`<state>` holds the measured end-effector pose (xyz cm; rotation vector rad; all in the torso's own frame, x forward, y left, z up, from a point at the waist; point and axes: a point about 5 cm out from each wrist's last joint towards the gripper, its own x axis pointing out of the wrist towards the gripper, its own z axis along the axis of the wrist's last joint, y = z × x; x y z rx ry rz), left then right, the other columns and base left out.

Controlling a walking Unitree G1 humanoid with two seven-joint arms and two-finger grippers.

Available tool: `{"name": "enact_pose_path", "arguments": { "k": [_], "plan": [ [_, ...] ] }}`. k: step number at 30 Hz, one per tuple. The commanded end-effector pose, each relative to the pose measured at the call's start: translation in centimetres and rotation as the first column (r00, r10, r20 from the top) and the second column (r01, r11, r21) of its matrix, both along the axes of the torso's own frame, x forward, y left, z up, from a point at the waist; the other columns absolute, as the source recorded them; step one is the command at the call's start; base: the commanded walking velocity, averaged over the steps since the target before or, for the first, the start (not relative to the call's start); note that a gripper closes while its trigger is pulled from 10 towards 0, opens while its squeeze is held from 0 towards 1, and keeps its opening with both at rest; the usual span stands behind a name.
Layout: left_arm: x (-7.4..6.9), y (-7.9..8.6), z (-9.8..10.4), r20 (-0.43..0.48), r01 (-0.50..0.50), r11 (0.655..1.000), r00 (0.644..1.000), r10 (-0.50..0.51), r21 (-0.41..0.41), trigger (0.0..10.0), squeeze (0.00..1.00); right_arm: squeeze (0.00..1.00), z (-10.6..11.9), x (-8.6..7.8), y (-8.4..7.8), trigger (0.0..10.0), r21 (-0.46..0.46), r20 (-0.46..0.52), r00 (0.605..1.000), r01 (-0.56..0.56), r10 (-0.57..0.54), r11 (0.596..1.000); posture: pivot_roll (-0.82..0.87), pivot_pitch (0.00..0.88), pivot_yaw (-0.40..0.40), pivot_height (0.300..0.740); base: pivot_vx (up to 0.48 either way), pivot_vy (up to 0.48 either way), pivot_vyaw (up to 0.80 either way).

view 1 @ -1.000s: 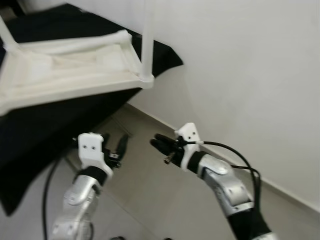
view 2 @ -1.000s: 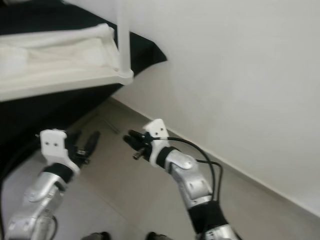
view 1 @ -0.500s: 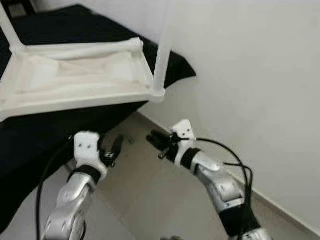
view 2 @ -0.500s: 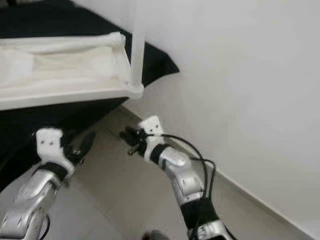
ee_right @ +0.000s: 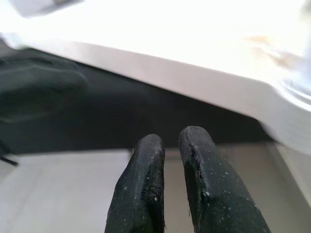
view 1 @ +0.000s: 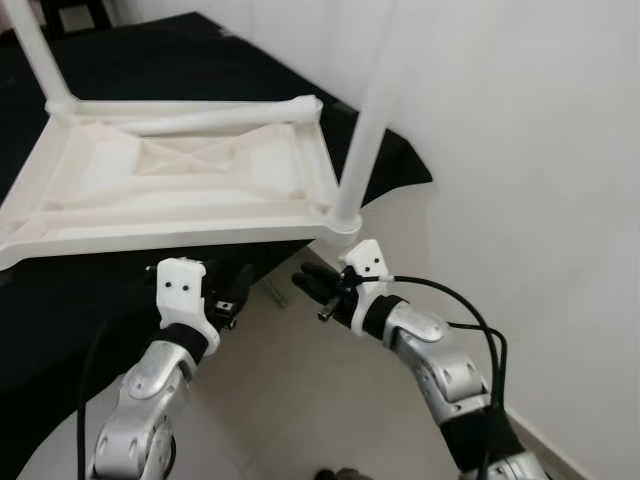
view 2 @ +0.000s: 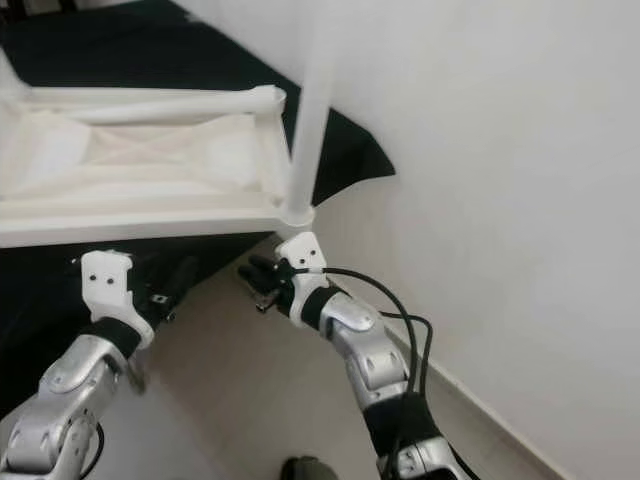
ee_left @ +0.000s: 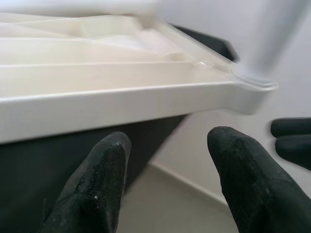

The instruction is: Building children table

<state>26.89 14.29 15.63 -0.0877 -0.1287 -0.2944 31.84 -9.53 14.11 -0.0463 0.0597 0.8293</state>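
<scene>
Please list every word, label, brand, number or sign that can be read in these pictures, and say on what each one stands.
There is no readable text.
White table, upside down on the black cloth: no writing or label visible.
Left end effector and right end effector: white mounts bear small holes, no printed marks.
Wall and floor: plain, no signs.

Plain room in a home, corner by the wall

Beige tiled floor (view 1: pixel 300 400) meets a bare white wall (view 1: pixel 520 150) running from 12 down to 4 o'clock, with a low skirting strip where they join. At 10 o'clock a white plastic children's table (view 1: pixel 170 190) lies upside down on a black sheet (view 1: pixel 60 330), legs sticking up. Nothing says workshop or shop, just somebody's room.
</scene>
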Motion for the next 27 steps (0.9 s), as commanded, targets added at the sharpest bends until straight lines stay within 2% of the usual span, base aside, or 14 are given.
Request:
{"name": "enact_pose_path", "arguments": {
  "k": [1,3,5,6,9,10,11,12,14,16,18,23,26,27],
  "plan": [
    [-0.2,0.2,-0.2,-0.003,-0.004,1.0,1.0,0.004,0.026,10.0,0.0,0.0,0.0,-0.2,0.3,10.0,0.026,-0.008,0.999,-0.035,0.035,0.999,0.01,0.202,-0.117,0.74,0.334,0.0,0.0],
    [-0.3,0.2,-0.1,0.004,-0.004,1.0,1.0,0.004,0.03,10.0,0.0,0.0,0.5,-0.8,0.4,10.0,0.036,0.03,0.99,-0.137,0.136,0.99,0.02,0.199,-0.118,0.74,0.341,0.0,0.0],
    [-0.3,0.2,-0.1,0.004,-0.004,1.0,1.0,0.004,0.03,10.0,0.0,0.0,0.5,-0.8,0.4,10.0,0.036,0.03,0.99,-0.137,0.136,0.99,0.02,0.199,-0.118,0.74,0.341,0.0,0.0],
    [-0.4,0.2,0.1,0.009,-0.006,1.0,1.0,0.005,0.031,10.0,0.0,0.0,0.6,-1.2,0.6,10.0,0.006,0.054,0.978,-0.201,0.2,0.98,0.02,0.197,-0.119,0.74,0.337,0.0,0.78],
    [-0.6,0.2,0.9,0.042,-0.02,1.0,0.999,0.019,0.024,10.0,0.0,0.0,1.6,-2.8,0.3,10.0,-0.034,0.051,0.904,-0.424,0.425,0.905,0.03,0.195,-0.119,0.74,0.106,0.0,0.79],
    [-0.6,0.2,0.9,0.042,-0.02,1.0,0.999,0.019,0.024,10.0,0.0,0.0,1.6,-2.8,0.3,10.0,-0.034,0.051,0.904,-0.424,0.425,0.905,0.03,0.195,-0.119,0.74,0.0,0.0,0.79],
    [-0.7,0.0,1.0,0.042,-0.007,1.0,0.999,0.006,0.028,10.0,0.0,0.0,2.1,-3.2,-0.2,10.0,-0.05,0.043,0.876,-0.478,0.48,0.877,0.03,0.193,-0.119,0.74,0.0,0.0,0.79],
    [-0.7,0.0,1.0,0.042,-0.007,1.0,0.999,0.006,0.028,10.0,0.0,0.0,2.1,-3.2,-0.2,10.0,-0.05,0.043,0.876,-0.478,0.48,0.877,0.03,0.193,-0.119,0.74,0.0,0.0,0.79],
    [-1.1,-0.3,0.9,0.033,0.013,0.999,0.999,-0.014,0.034,10.0,0.0,0.0,2.8,-3.6,-1.1,10.0,-0.093,0.033,0.838,-0.541,0.545,0.836,0.03,0.195,-0.118,0.74,0.0,0.0,0.79],
    [-1.5,-0.4,0.6,0.026,0.018,0.999,0.999,-0.019,0.044,10.0,0.0,0.0,3.5,-3.4,-1.9,10.0,-0.156,0.039,0.819,-0.561,0.573,0.813,0.03,0.199,-0.118,0.74,0.0,0.0,0.79],
    [-1.6,-0.5,0.6,0.025,0.017,0.999,1.0,-0.019,0.048,10.0,0.0,0.0,3.8,-3.4,-1.9,10.0,-0.178,0.043,0.808,-0.573,0.588,0.8,0.03,0.2,-0.119,0.74,0.0,0.0,0.79],
    [-1.5,-0.4,0.6,0.026,-0.003,0.998,1.0,0.001,0.069,10.0,0.0,0.0,4.8,-2.8,-0.6,10.0,-0.269,0.087,0.787,-0.572,0.611,0.775,0.04,0.203,-0.118,0.74,0.0,0.0,0.79],
    [-1.5,-0.4,0.6,0.023,-0.01,0.997,1.0,0.008,0.08,10.0,0.0,0.0,5.2,-2.1,0.2,10.0,-0.301,0.128,0.802,-0.528,0.583,0.794,0.04,0.206,-0.117,0.74,0.0,0.0,0.79],
    [-1.5,-0.4,0.6,0.018,-0.007,0.996,1.0,0.005,0.086,10.0,0.0,0.0,5.5,-1.3,0.6,10.0,-0.312,0.159,0.831,-0.47,0.532,0.826,0.04,0.208,-0.117,0.74,0.0,0.0,0.79]
  ]
}}
